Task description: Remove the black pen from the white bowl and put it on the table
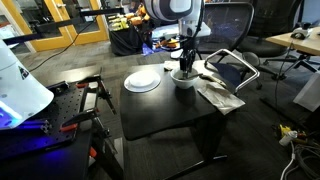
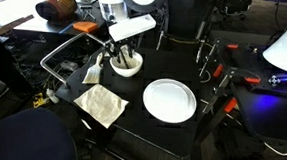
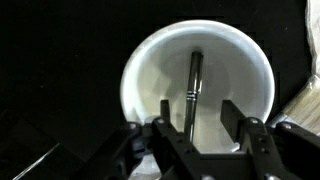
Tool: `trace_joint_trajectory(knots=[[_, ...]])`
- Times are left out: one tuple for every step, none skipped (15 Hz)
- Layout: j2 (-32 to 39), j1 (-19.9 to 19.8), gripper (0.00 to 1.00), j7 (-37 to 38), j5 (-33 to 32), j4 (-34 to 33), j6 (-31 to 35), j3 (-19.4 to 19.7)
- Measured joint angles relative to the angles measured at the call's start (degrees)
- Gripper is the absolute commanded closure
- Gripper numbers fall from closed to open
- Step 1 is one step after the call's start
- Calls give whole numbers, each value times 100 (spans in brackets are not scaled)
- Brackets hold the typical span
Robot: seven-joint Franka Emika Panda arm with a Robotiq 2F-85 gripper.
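Down inside the white bowl [image 3: 150,70], the black pen [image 3: 192,85] shows as a thin straight rod. Its dark barrel is broken by a narrow ring about halfway along, and its far end points toward the bowl's far wall. You've got the claw [image 3: 197,125] right at the near rim, spread fairly wide. The pen's near end sits between the fingers [image 3: 232,118], and the wrist view shows a gap on each side, so nothing is gripped.

The bowl is round and smooth with raised sides, and its inside reads bright white under the wrist camera. In an exterior view, a flat white plate [image 1: 142,81] lies just beside the bowl. It's wider than the bowl, with a shallow rim. On the bowl's other side, a crumpled pale napkin [image 1: 218,93] lies at the edge.

All of it rests on a square, matte black tabletop [image 1: 160,115] carried by a dark pedestal leg [image 1: 205,145]. Any lettering out there is too small to read.

Around you it's an office space with grey carpet [image 1: 270,130] underfoot. A mesh-backed office chair [image 1: 225,25] stands behind the arm, and a light wooden desk [image 1: 300,40] sits off to one side. In an exterior view, a bent metal tube frame [image 2: 60,60] stands close against the tabletop's edge near the napkin.
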State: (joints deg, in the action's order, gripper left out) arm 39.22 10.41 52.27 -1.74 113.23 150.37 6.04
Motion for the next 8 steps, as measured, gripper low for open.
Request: trace_joint_trajectory(knots=[[26, 0, 33, 0, 7, -31, 0, 7], [52, 0, 35, 0, 13, -59, 0, 14], [82, 0, 34, 0, 20, -91, 0, 19], [115, 0, 34, 0, 24, -122, 0, 24], [151, 0, 34, 0, 27, -154, 0, 26], [189, 0, 34, 0, 28, -188, 0, 28], [231, 0, 49, 0, 29, -222, 0, 29], [275, 0, 60, 0, 31, -262, 0, 29]])
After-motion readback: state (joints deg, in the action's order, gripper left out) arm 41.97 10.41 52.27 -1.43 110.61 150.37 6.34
